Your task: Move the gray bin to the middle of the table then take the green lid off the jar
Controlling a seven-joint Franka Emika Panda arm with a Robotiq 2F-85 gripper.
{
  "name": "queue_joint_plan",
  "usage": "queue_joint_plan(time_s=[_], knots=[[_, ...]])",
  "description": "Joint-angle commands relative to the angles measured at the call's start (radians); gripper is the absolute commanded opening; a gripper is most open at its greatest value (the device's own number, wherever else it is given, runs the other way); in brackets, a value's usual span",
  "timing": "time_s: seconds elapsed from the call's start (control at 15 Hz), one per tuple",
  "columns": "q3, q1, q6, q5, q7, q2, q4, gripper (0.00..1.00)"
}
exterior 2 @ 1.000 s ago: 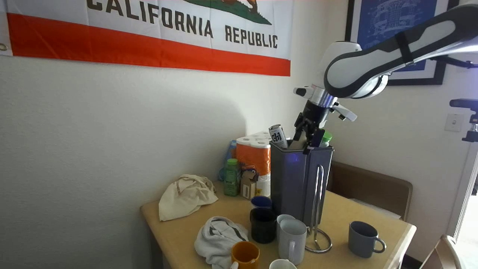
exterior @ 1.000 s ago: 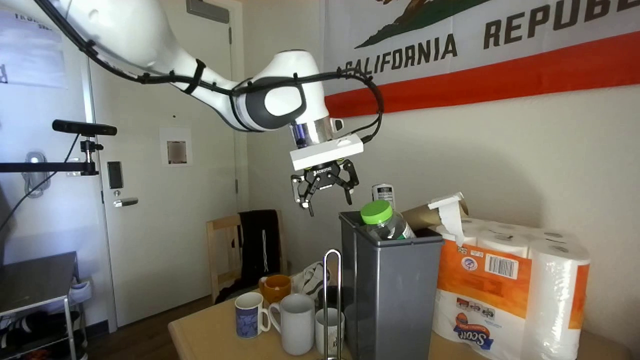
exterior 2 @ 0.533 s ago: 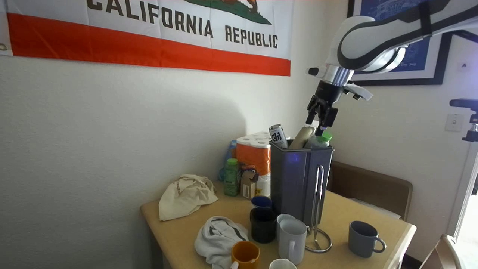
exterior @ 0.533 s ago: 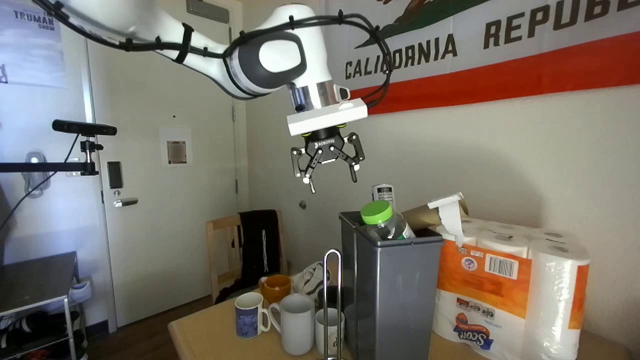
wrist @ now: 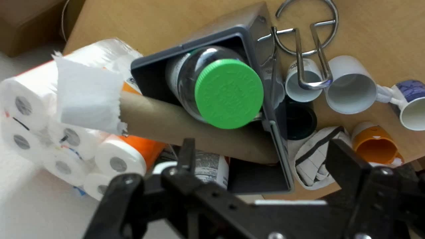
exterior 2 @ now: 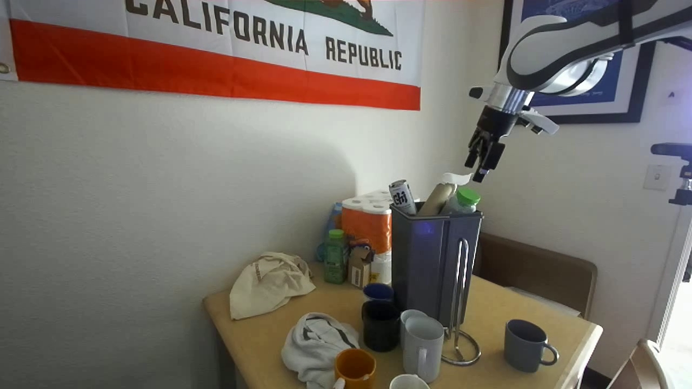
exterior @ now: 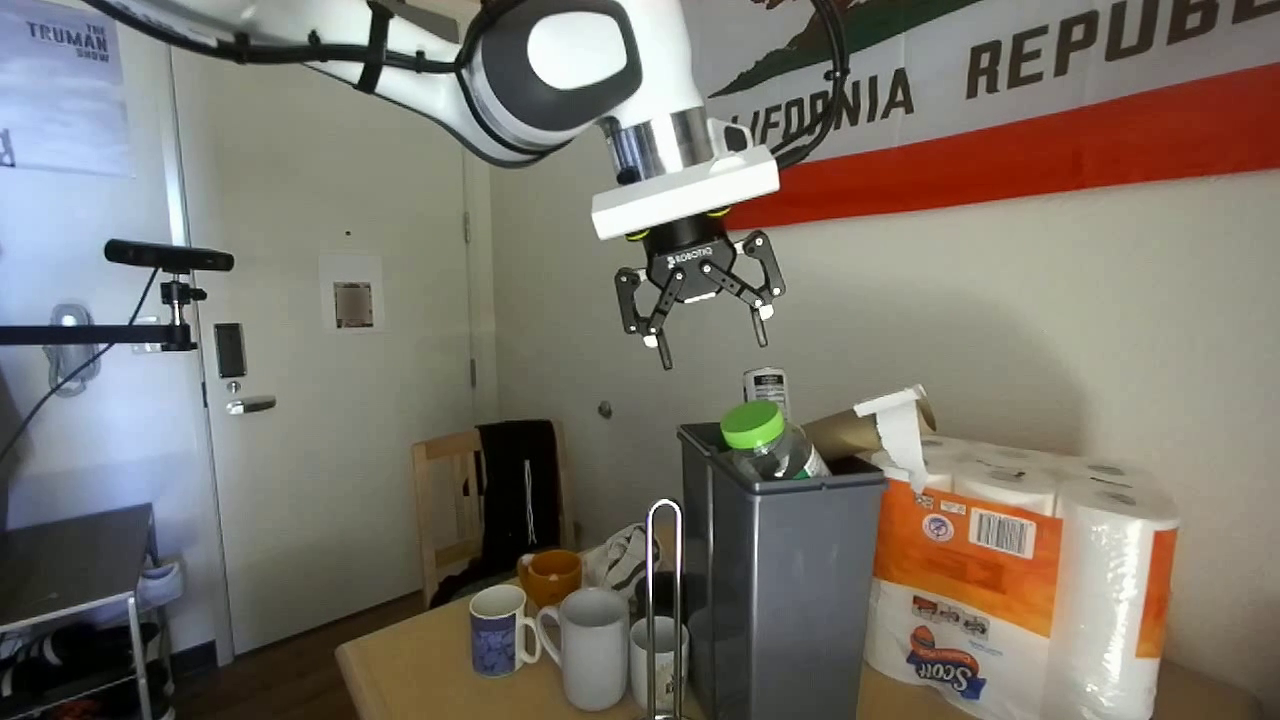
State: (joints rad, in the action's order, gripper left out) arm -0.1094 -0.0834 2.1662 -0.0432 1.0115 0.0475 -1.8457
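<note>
The gray bin [exterior: 800,590] stands upright on the tan table [exterior: 430,670]; the bin also shows in an exterior view [exterior 2: 419,270] and the wrist view [wrist: 186,47]. The see-through jar [exterior: 775,460] leans in the bin's mouth, its lower part hidden. The bright green lid [exterior: 753,424] sits on the jar and tilts toward the camera in the wrist view [wrist: 229,93]. It also shows in an exterior view [exterior 2: 468,195]. My gripper [exterior: 714,351] is open and empty, above the bin and apart from the lid; it also shows in an exterior view [exterior 2: 474,172].
A cardboard tube [wrist: 199,129] and a can [exterior 2: 401,195] stick out of the bin. A paper-towel pack [exterior: 1010,590] stands beside it. A wire holder [exterior 2: 459,286], several mugs [exterior 2: 423,346] and a cloth [exterior 2: 319,346] surround its base. A gray mug [exterior 2: 524,346] stands near the table edge.
My gripper has risen from near the bin's rim and shifted sideways, rightward in both exterior views. Its fingers stay open. The bin, jar and lid have not moved.
</note>
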Motion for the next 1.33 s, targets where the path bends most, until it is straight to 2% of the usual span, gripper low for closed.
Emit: queue_joint_plan(time_s=[0.0, 0.53, 1.2, 1.27], knots=[[-0.017, -0.017, -0.004, 0.004, -0.049, -0.008, 0.004, 1.0], [-0.024, -0.031, 0.032, -0.03, -0.077, -0.038, -0.033, 1.0], [-0.019, -0.034, 0.188, -0.075, -0.076, -0.058, -0.128, 0.99], [-0.018, -0.033, 0.206, -0.073, -0.077, -0.057, -0.141, 0.75]])
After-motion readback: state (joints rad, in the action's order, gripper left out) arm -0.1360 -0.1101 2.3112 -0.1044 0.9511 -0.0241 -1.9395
